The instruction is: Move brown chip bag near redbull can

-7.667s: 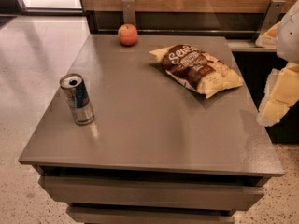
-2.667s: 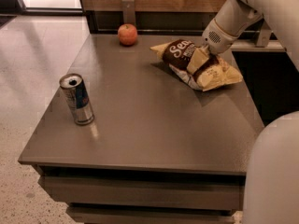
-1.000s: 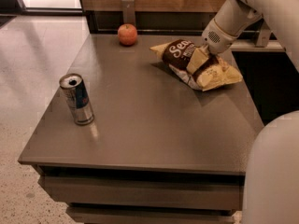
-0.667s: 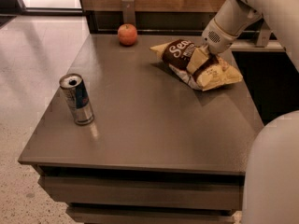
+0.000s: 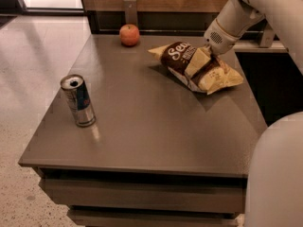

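Observation:
The brown chip bag (image 5: 177,56) lies on the grey table (image 5: 151,126) at the back right, with a dark brown centre, white script and pale yellow ends. My gripper (image 5: 201,63) comes down from the upper right on the white arm and is open at the bag's middle; the bag still rests on the table. The redbull can (image 5: 78,100), silver and blue with an open top, stands upright near the table's left edge, far from the bag.
An orange-red apple (image 5: 129,34) sits at the table's back edge, left of the bag. A wooden wall panel runs behind the table. A large white part of the robot (image 5: 277,174) fills the lower right corner. Shiny floor lies to the left.
The arm came in from the right and settled on the bag. Over the last second the bag has shifted slightly left.

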`<state>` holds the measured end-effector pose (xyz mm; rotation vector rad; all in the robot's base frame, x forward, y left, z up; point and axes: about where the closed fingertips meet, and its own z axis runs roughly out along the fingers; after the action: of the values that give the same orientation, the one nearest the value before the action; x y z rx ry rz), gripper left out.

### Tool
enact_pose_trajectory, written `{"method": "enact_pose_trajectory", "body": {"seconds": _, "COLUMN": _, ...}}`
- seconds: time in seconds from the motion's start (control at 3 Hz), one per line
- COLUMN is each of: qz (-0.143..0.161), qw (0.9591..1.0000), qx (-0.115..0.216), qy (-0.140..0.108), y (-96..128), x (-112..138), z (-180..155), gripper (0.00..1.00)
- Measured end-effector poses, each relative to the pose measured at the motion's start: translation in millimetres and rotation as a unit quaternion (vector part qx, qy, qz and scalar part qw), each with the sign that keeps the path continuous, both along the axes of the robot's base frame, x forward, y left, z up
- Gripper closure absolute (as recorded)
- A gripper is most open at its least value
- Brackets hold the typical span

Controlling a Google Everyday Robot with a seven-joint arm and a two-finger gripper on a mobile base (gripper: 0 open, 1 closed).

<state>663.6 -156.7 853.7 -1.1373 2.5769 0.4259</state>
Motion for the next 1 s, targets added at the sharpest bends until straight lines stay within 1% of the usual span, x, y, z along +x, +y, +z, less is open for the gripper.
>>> {"method": "enact_pose_trajectory", "body": {"seconds": 0.33, "qz": 0.003, "qw": 1.0, "qx": -0.002, "qy": -0.001, "y": 2.2, "x": -0.5, "z": -4.7, "gripper": 0.0}}
{"method": "enact_pose_trajectory", "body": {"seconds": 0.67, "qz": 0.005, "qw": 1.0, "qx": -0.002, "qy": 0.001, "y": 3.8, "x": -1.4, "z": -8.5, "gripper": 0.0}}
{"method": "enact_pose_trajectory", "body": {"seconds": 1.0, "qz": 0.006, "qw": 1.0, "qx": -0.006, "qy": -0.001, "y": 5.3, "x": -2.4, "z": -11.1, "gripper": 0.18}}
